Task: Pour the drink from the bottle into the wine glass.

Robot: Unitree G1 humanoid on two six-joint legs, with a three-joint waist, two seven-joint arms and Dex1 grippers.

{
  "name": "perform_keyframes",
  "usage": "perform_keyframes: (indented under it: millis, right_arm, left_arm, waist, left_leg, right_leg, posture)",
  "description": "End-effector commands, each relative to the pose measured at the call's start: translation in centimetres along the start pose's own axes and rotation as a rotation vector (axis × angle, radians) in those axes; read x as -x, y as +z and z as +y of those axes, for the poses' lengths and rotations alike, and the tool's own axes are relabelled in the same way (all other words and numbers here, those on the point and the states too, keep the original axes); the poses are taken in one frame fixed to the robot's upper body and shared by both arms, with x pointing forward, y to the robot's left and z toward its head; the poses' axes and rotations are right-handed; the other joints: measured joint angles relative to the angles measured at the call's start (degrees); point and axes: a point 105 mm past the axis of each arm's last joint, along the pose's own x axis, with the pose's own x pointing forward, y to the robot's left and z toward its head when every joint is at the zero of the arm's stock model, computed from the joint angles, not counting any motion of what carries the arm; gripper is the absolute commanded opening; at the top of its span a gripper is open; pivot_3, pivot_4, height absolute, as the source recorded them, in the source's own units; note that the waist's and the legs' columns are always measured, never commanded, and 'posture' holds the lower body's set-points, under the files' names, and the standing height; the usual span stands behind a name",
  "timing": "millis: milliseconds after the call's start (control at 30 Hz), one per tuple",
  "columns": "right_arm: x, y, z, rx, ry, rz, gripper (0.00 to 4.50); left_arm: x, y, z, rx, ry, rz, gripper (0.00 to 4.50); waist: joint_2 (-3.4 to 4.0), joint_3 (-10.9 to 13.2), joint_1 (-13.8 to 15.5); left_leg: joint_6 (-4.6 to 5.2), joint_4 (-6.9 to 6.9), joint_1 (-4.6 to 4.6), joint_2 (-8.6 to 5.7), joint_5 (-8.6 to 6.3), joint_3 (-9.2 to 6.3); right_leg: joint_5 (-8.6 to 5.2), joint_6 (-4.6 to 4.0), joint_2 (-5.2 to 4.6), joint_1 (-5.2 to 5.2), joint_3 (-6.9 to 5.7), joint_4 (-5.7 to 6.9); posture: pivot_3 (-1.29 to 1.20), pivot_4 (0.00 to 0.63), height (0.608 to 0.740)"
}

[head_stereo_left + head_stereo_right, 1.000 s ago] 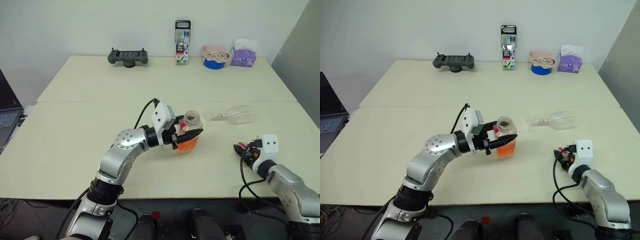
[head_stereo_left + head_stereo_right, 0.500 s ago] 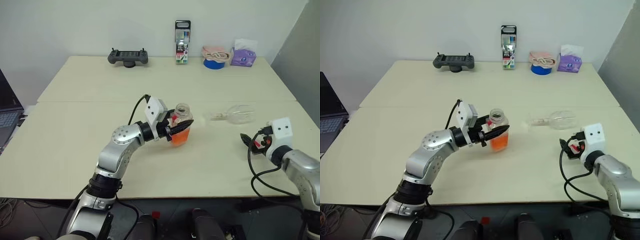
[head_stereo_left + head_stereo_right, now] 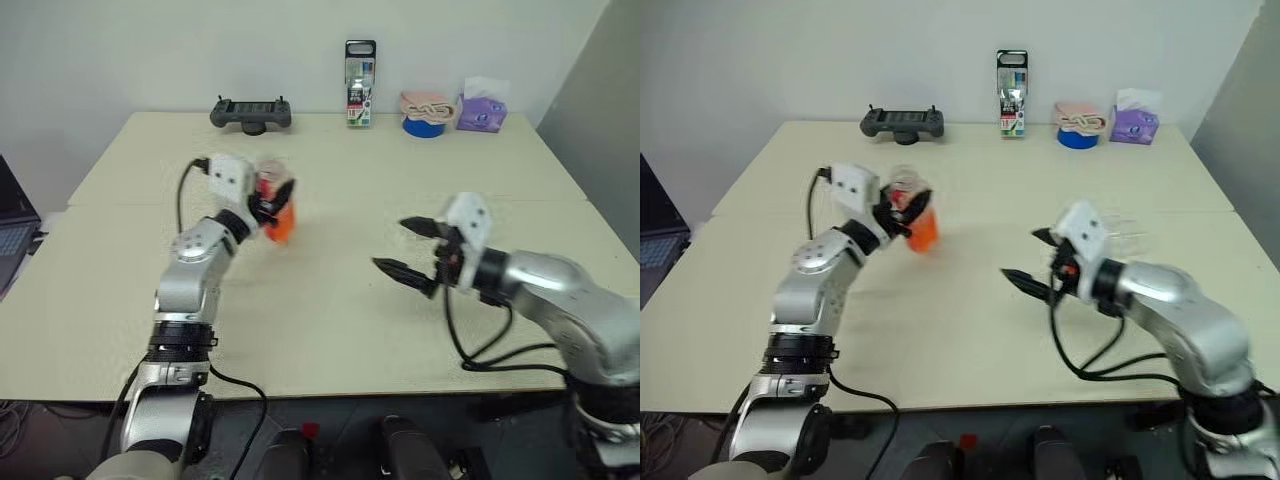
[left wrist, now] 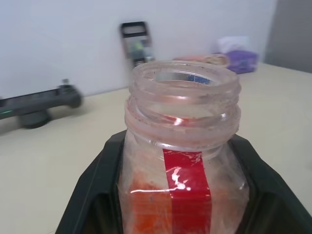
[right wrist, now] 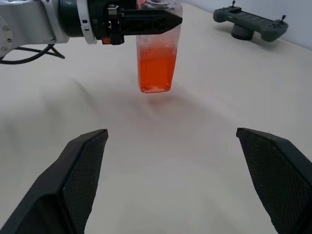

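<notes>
My left gripper [image 3: 272, 203] is shut on the bottle [image 3: 281, 222], a small clear one with a red label strip. Its fingers [image 4: 95, 195] clamp the upper body. The mouth [image 4: 186, 84] is uncapped. The drink [image 5: 156, 73], bright orange, fills the lower half. Across the table my right gripper [image 3: 392, 245] hangs open and empty above the middle, pointing at the bottle [image 5: 157, 58], its fingers [image 5: 78, 170] spread wide. The wine glass [image 3: 1132, 232] lies on its side behind my right wrist, mostly hidden.
Along the far edge sit a black controller [image 3: 250, 112], a tall marker pack [image 3: 360, 70], a blue tape roll with a cloth on it [image 3: 425, 112] and a purple tissue pack [image 3: 482, 105]. A laptop [image 3: 10, 225] stands off the table's left side.
My left gripper has carried the bottle leftward and away from me. My right gripper has risen from the table's front right, swung in toward the middle and opened wide.
</notes>
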Motion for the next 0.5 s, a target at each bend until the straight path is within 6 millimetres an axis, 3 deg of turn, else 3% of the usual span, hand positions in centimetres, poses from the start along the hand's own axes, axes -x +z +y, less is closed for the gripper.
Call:
perform_keyframes:
  millis: [33,167,267,500]
  right_arm:
    - [-3.1,0.9,-0.1,0.043,-0.070,-0.041,4.50]
    - [-6.0,2.4,0.8,0.029,-0.057,-0.117,4.50]
    - [-6.4,3.0,1.7,0.025,-0.002,-0.153,4.50]
    - [-6.1,2.8,3.4,0.031,0.098,-0.153,4.50]
  left_arm:
    - [0.4,1.3,2.4,-0.005,0.089,-0.071,2.14]
    - [0.9,0.5,4.6,-0.006,0.173,-0.076,2.14]
    - [1.2,0.2,5.7,0.017,0.209,-0.085,2.14]
    - [1.3,-1.1,5.8,0.023,0.228,-0.069,2.14]
  waist:
    - [0.00,0.0,0.3]
    - [-0.06,0.0,0.8]
    - [-0.09,-0.1,1.0]
    - [-0.09,-0.1,0.7]
  left_leg:
    - [-0.01,0.00,-0.01,0.00,0.00,0.02]
    - [-0.39,0.16,-0.86,-0.10,0.21,-0.02]
    - [-0.50,0.13,-1.11,-0.20,0.26,-0.04]
    - [-0.26,0.09,-1.00,-0.16,0.13,-0.06]
  right_leg:
    - [0.00,0.00,-0.02,-0.04,0.02,0.00]
    - [0.27,-0.22,-0.17,-0.84,0.01,0.06]
    - [0.36,-0.18,-0.32,-1.01,-0.03,-0.04]
    - [0.38,-0.21,-0.23,-0.97,-0.06,0.07]
  posture:
    - [0.00,0.150,0.740]
    - [0.00,0.150,0.740]
    - [0.00,0.150,0.740]
    - [0.00,0.150,0.740]
